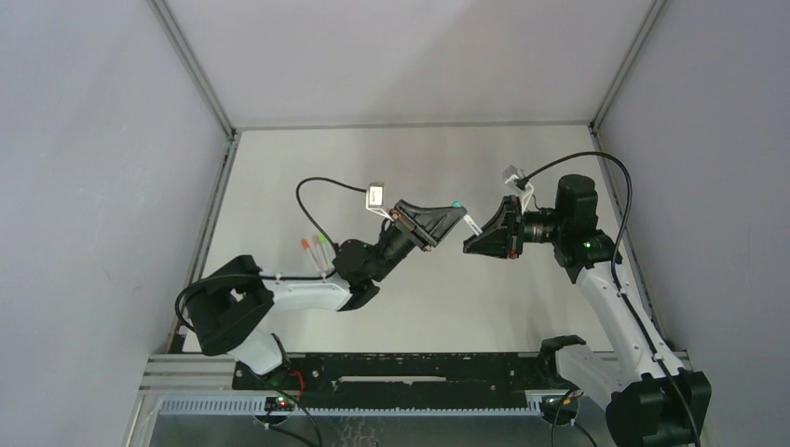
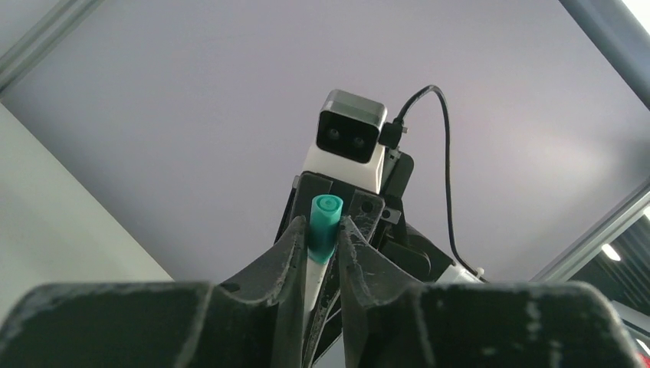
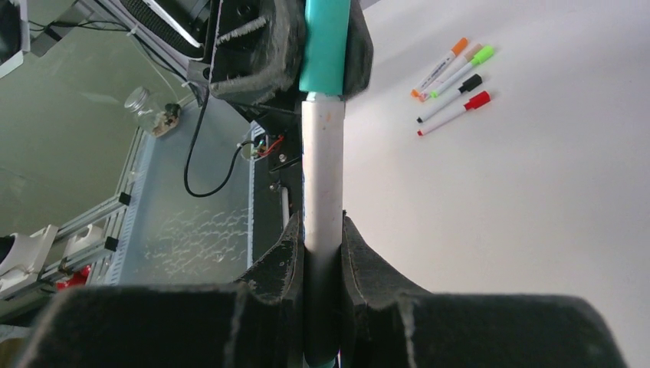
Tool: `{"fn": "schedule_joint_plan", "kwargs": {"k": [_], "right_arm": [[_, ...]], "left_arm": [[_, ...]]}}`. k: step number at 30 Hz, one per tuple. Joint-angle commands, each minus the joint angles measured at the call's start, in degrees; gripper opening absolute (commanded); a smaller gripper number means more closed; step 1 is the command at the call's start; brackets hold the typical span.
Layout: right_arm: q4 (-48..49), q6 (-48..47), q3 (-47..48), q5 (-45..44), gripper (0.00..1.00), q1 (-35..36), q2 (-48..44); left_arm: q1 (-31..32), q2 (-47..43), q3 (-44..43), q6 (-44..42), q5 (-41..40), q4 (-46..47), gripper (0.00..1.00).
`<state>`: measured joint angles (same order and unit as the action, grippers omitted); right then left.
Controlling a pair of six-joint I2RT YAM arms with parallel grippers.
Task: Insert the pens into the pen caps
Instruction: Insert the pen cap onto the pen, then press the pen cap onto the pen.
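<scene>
A white pen (image 3: pixel 322 169) is held in mid-air between the two arms, above the table (image 1: pixel 391 307). My right gripper (image 3: pixel 323 226) is shut on its barrel. The teal pen cap (image 3: pixel 324 46) sits on the pen's far end, and the left gripper's fingers (image 3: pixel 253 46) flank it. In the left wrist view my left gripper (image 2: pixel 322 230) has its jaws against both sides of the teal cap (image 2: pixel 325 218), with the white barrel (image 2: pixel 314 276) running down between them. From above, the cap (image 1: pixel 456 204) shows at the left gripper (image 1: pixel 456 212), facing the right gripper (image 1: pixel 480 233).
Several capped pens (image 1: pixel 315 244) lie together on the table: orange (image 3: pixel 438 69), green (image 3: pixel 460 70), black (image 3: pixel 448 98) and red (image 3: pixel 456 111). From above they show beside the left arm. A small glass jar (image 3: pixel 153 107) stands beyond the table's near edge. Grey walls enclose the table.
</scene>
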<state>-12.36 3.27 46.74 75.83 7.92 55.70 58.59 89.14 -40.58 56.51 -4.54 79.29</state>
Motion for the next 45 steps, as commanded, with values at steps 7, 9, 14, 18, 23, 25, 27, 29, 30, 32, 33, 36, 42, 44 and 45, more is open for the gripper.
{"fn": "schedule_joint_plan", "kwargs": {"k": [7, 9, 14, 18, 23, 25, 27, 29, 30, 32, 33, 36, 42, 44, 45], "right_arm": [[2.3, -1.1, 0.4, 2.4, 0.00, 0.4, -1.2], [2.4, -1.0, 0.4, 2.5, 0.00, 0.2, -1.4], [2.5, -1.1, 0.4, 3.0, 0.00, 0.0, -1.5], [2.4, -1.2, 0.4, 3.4, 0.00, -0.3, -1.7], [1.6, -2.5, 0.4, 4.7, 0.00, -0.5, -1.9], [0.5, -4.0, 0.4, 5.7, 0.00, -0.6, -2.2], [-1.1, -6.8, 0.4, 6.2, 0.00, -0.7, -2.8], [-4.5, -10.5, 1.1, 6.6, 0.00, -0.7, -2.9], [-6.1, -12.1, 1.6, 6.8, 0.00, -0.6, -2.7], [-7.5, -13.8, 2.0, 7.1, 0.00, -0.6, -2.5], [-7.8, -14.2, 2.0, 7.2, 0.00, -0.5, -2.5], [-8.5, -15.1, 2.0, 7.3, 0.00, -0.5, -2.6], [-9.3, -16.5, 2.1, 7.1, 0.00, -0.5, -2.6], [-9.5, -16.8, 2.1, 7.0, 0.00, -0.5, -2.7], [-9.5, -16.8, 2.1, 7.0, 0.00, -0.5, -2.6]], "left_arm": [[1.4, -1.2, 0.8, -1.4, 2.6, -0.7, 0.33], [1.4, -1.8, 1.4, -1.9, 2.4, -1.1, 0.37], [1.4, -4.2, 3.3, -3.5, 1.7, -3.0, 0.48], [1.4, -6.7, 5.3, -5.5, 2.0, -4.3, 0.58], [1.4, -12.3, 8.6, -10.0, 2.8, -6.3, 0.63], [1.4, -15.9, 10.2, -13.3, 2.6, -8.4, 0.68], [1.4, -20.0, 11.5, -17.9, 2.8, -10.8, 0.74], [1.4, -24.2, 12.4, -22.2, 2.6, -13.9, 0.86], [1.3, -26.3, 12.5, -24.1, 2.4, -15.8, 0.94], [0.9, -29.7, 11.6, -25.6, 2.4, -21.6, 1.00], [0.5, -31.0, 10.5, -25.9, 3.0, -24.5, 1.00], [-2.0, -32.4, 6.2, -25.0, 8.5, -32.8, 1.00], [-3.7, -29.1, 0.2, -19.0, 10.8, -36.9, 0.87], [-3.6, -26.8, -1.3, -17.1, 10.7, -36.6, 0.80], [-3.5, -25.8, -1.9, -16.4, 10.6, -36.2, 0.78]]}}
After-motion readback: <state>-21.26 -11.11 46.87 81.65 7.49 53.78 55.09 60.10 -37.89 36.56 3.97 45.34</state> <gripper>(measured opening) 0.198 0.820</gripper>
